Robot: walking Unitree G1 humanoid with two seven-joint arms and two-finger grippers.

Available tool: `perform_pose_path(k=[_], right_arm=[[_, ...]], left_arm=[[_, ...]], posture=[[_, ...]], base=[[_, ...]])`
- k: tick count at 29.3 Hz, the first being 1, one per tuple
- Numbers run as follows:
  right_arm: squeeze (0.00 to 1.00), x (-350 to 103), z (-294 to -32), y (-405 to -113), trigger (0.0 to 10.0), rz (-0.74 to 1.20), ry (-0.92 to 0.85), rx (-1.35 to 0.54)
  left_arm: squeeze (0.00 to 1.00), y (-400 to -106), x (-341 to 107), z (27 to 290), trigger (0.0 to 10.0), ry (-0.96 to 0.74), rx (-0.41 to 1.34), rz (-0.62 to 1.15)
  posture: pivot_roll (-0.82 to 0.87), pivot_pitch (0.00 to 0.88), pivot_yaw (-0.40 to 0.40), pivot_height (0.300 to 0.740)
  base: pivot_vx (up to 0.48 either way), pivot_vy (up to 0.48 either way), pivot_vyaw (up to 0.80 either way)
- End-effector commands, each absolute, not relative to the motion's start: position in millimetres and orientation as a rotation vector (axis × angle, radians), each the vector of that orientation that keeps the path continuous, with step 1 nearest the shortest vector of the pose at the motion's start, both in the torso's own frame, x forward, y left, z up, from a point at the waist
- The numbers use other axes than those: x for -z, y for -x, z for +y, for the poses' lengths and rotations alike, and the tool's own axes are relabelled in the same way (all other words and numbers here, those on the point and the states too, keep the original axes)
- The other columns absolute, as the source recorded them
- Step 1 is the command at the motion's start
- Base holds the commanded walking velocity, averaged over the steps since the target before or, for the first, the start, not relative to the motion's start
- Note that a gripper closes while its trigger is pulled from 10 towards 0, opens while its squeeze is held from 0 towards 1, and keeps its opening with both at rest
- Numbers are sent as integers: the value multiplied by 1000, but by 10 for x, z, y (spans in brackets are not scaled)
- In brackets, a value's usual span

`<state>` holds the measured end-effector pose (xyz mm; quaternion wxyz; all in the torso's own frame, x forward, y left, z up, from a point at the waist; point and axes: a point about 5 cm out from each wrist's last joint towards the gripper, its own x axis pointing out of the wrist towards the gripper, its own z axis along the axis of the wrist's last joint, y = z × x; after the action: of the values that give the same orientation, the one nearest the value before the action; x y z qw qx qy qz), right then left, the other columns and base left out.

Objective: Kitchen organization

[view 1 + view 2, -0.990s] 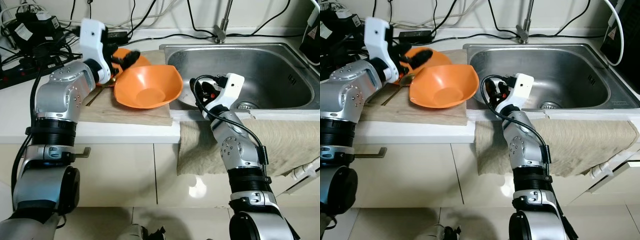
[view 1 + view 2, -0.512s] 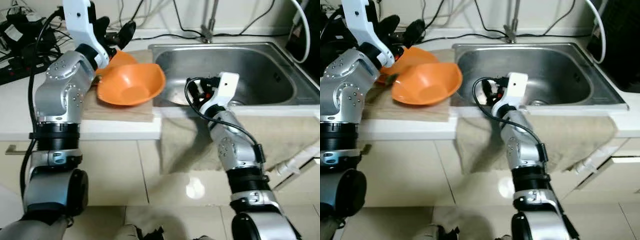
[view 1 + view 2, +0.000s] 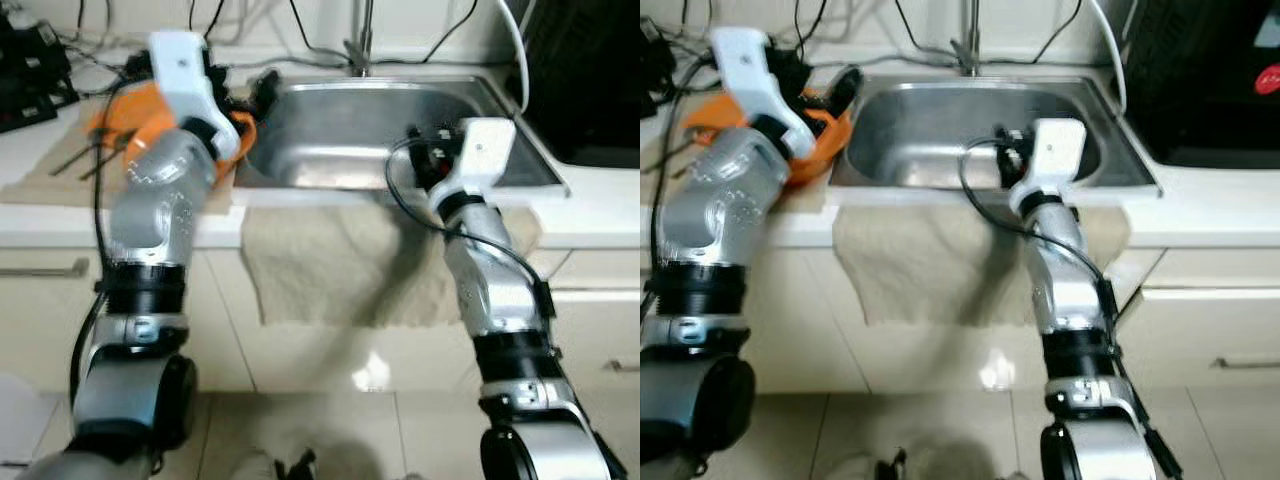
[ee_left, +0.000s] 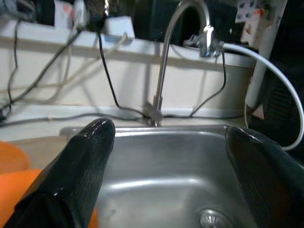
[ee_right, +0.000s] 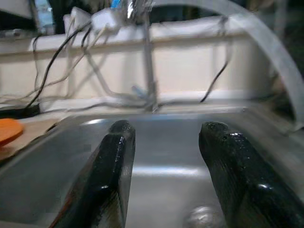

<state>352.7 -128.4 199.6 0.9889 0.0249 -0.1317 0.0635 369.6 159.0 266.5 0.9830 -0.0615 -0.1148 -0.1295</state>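
An orange bowl and an orange plate sit on a mat on the counter, just left of the sink. The left hand hovers empty beside them, fingers spread wide. The right hand, also parted and empty, reaches over the sink's front edge.

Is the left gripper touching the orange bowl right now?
Apart. In the left wrist view the left gripper is open over the sink, nothing between its fingers; the orange bowl sits off to the side.
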Motion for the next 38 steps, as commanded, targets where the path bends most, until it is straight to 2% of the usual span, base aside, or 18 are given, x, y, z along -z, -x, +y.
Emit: perform_pose_path(k=[1, 4, 6, 7, 10, 11, 13, 16, 19, 20, 24, 29, 38], right_arm=[[0, -2111, -1212, -3487, 10000, -330, -24, -142], [0, -2099, -1227, -3412, 10000, -356, 30, -124], [0, -2071, -1277, -3299, 10000, -379, 85, -74], [0, -2071, -1277, -3299, 10000, -379, 85, -74], [0, -2036, -1278, -3206, 10000, -392, 114, -56], [0, -1959, -1234, -3134, 10000, -376, 115, -61], [0, -1886, -1179, -3106, 10000, -353, 110, -75], [0, -1829, -1141, -3093, 10000, -341, 103, -85], [0, -1722, -1125, -3065, 10000, -317, 96, -81], [0, -1695, -1146, -3047, 10000, -316, 102, -68], [0, -1586, -1217, -2960, 10000, -319, 123, -34], [0, -1475, -1249, -2948, 10000, -311, 132, -19], [0, -1376, -1249, -2946, 10000, -281, 122, -25]], left_arm=[[0, -3649, -2678, 1757, 10000, 109, 184, -260], [0, -3518, -2660, 1862, 10000, 62, 127, -279], [0, -3319, -2507, 1913, 10000, 24, 139, -200], [0, -3319, -2507, 1913, 10000, 24, 139, -200], [0, -3150, -2272, 1888, 10000, 25, 181, -101], [0, -2968, -2021, 1878, 10000, 66, 188, -23], [0, -2834, -1855, 1860, 10000, 61, 170, 0], [0, -2732, -1704, 1834, 10000, 37, 142, 1], [0, -2538, -1559, 1913, 10000, -102, -3, -90], [0, -2494, -1517, 1941, 10000, -65, -50, -80], [0, -2503, -1563, 1881, 10000, 12, -81, -110], [0, -2617, -1526, 1889, 10000, -17, -140, -117], [0, -2699, -1626, 1803, 10000, -45, -94, -169]], posture=[[100, 0, 45, 740], [102, 0, 46, 740], [111, 0, 50, 740], [111, 0, 50, 740], [120, 0, 48, 740], [121, 0, 44, 740], [125, 0, 40, 740], [126, 0, 41, 740], [124, 0, 45, 740], [120, 0, 38, 740], [127, 0, 28, 740], [123, 0, 32, 740], [108, 0, 39, 740]], base=[[0, 0, 0], [0, 0, 0], [0, 0, 0], [0, 0, 0], [0, 0, 0], [0, 0, 0], [0, 0, 0], [0, 0, 0], [0, 0, 0], [0, 0, 0], [0, 0, 0], [0, 0, 0], [0, 0, 0]])
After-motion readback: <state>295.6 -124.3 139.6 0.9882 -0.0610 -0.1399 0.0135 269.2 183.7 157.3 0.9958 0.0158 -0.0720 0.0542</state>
